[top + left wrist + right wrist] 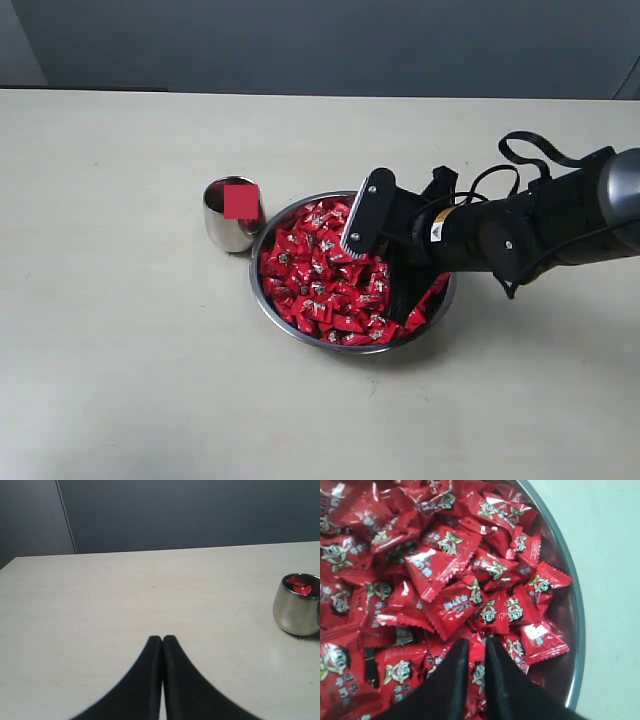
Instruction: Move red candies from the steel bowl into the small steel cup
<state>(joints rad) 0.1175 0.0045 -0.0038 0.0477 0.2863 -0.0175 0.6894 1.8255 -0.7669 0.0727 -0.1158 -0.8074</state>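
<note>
Your right gripper [476, 642] sits narrow, pinching one red candy [477, 672] by the steel bowl's [567, 615] rim; wrappers look light, slippery and crinkly, so grip mid-body, not the crimped ends.

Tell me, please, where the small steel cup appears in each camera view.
Exterior view: small steel cup left of centre, beside the steel bowl.
Left wrist view: at the right edge, red candies inside.
Right wrist view: not in it.
Shared landmark: the pale table.
</note>
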